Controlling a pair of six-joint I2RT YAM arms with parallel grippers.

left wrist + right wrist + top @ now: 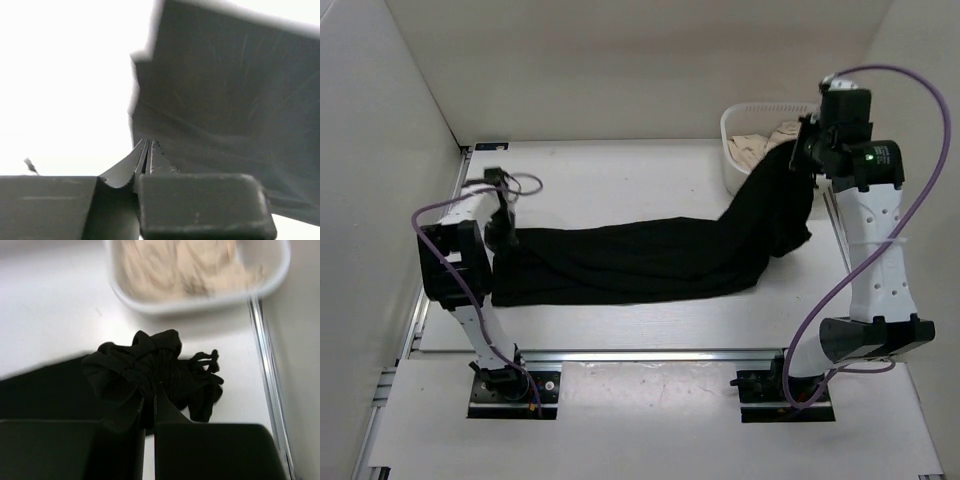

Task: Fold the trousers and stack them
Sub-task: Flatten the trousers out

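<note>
The black trousers (640, 262) stretch across the table from left to right. My left gripper (503, 228) is shut on nothing just above the trousers' left end, low at the table; the left wrist view shows the fabric (230, 100) lying beyond its empty closed fingers (200, 205). My right gripper (807, 152) is shut on the gathered waistband end (150, 365) and holds it raised near the basket, so the cloth hangs down from it to the table. A drawstring (207, 360) dangles from the bunched waist.
A white basket (732, 135) holding beige cloth (185, 265) stands at the back right, just behind my right gripper. Metal rails run along the table's left (460, 180) and right (265, 365) edges. White walls close in on three sides.
</note>
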